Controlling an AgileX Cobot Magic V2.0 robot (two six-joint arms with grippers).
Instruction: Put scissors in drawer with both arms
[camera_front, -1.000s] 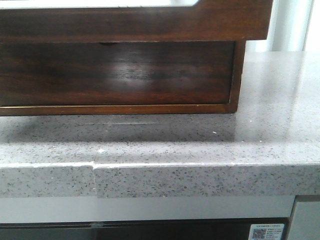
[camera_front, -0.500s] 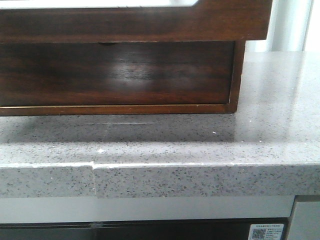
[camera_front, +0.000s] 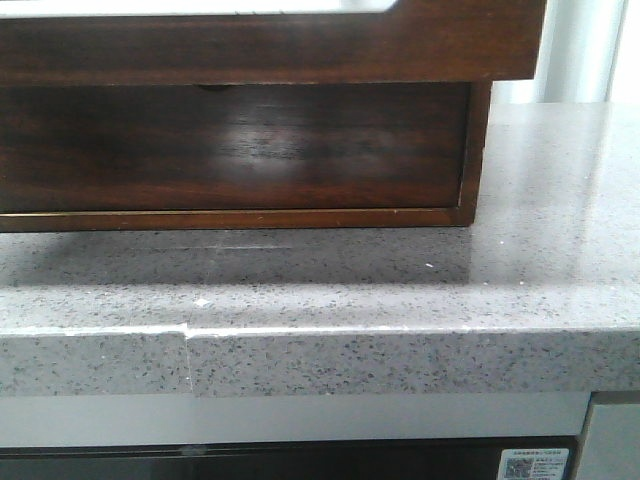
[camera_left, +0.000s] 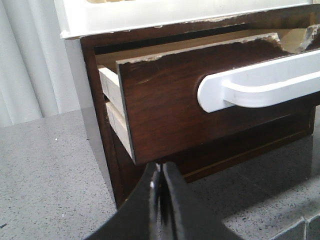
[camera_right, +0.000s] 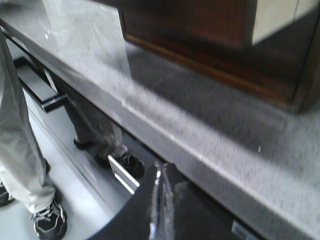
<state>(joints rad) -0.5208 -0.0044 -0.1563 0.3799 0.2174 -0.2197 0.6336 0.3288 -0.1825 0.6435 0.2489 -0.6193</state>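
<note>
The drawer (camera_left: 170, 105) is the upper one of a dark brown cabinet. It stands pulled partly out, with its long pale handle (camera_left: 260, 85) along the front. In the front view its front (camera_front: 300, 50) overhangs the lower drawer (camera_front: 230, 150), which has a small half-round notch. My left gripper (camera_left: 161, 169) is shut and empty, just below the drawer front's lower corner. My right gripper (camera_right: 161, 170) is shut, off the counter and below its front edge (camera_right: 165, 135); that view is blurred. The scissors are not in view. Neither gripper shows in the front view.
The cabinet stands on a grey speckled counter (camera_front: 540, 250) with a seam (camera_front: 188, 345) in its front edge. A person's legs and shoes (camera_right: 120, 160) are on the floor below the counter. A white top (camera_left: 165, 12) lies over the cabinet.
Nothing has moved in the front view; only the glint on the lower drawer's front shifts slightly.
</note>
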